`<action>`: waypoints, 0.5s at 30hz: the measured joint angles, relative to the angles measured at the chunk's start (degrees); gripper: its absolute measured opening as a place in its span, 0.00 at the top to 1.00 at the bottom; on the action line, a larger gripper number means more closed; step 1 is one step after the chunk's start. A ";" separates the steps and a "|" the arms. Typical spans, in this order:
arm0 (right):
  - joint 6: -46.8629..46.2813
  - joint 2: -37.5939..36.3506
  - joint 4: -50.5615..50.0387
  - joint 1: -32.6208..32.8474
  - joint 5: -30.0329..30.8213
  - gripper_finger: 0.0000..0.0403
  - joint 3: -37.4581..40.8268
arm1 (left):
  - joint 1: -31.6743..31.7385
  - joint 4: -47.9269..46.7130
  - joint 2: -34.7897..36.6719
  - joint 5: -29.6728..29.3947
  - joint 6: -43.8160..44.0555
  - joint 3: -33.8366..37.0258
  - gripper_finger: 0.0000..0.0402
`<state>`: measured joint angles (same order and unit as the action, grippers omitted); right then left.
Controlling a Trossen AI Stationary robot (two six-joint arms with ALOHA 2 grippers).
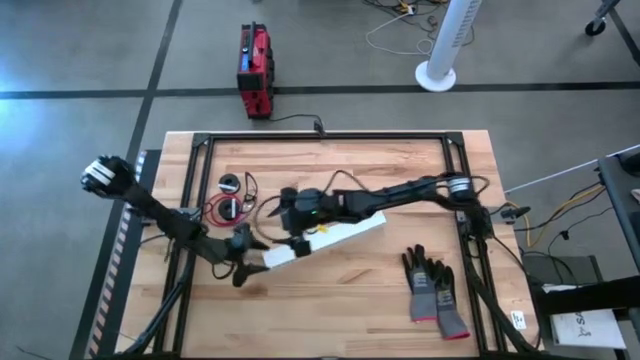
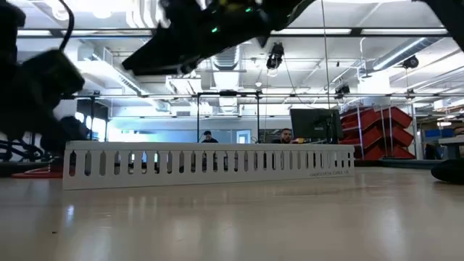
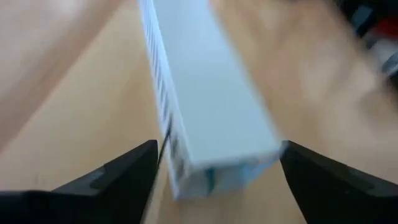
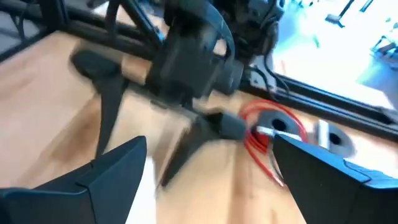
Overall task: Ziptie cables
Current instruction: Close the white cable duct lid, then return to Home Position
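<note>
Hovering at white slotted strip (image 1: pixel 325 240) end, left gripper (image 1: pixel 243 268) jaws released – likely to move it aside; right gripper (image 1: pixel 290 218) jaws released near cables (image 1: pixel 225 208).

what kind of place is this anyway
Probably an industrial workshop or robotics lab: stacked red parts bins and a monitor stand behind the wooden workbench, with open ceiling ducting overhead.
</note>
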<state>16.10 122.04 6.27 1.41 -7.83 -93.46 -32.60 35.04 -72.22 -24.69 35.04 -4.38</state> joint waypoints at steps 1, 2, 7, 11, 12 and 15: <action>0.78 -2.08 -0.29 -0.05 0.30 0.16 2.18 | 0.00 -0.78 2.97 0.26 0.42 -0.09 0.21; 1.48 -3.85 1.09 -0.07 0.36 0.16 4.24 | 0.02 -1.38 5.97 0.05 0.13 -0.09 0.21; 1.92 -14.44 14.73 -0.07 0.56 0.18 20.17 | 0.02 -0.18 21.56 -2.81 -10.99 -1.20 0.23; 1.93 -22.69 23.12 -0.19 5.06 0.20 34.76 | 0.08 -0.12 30.98 -7.50 -22.20 -2.68 0.23; 1.96 -24.89 25.53 -0.25 6.42 0.21 37.84 | 0.26 -0.14 32.83 -8.68 -24.51 -3.02 0.23; 1.92 -31.74 29.19 -0.56 9.22 0.22 46.66 | 2.53 -0.59 36.56 -8.96 -28.83 -3.42 0.23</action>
<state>18.02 90.29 35.46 0.85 1.39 -46.81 -30.07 34.45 -35.66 -33.65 6.21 -7.79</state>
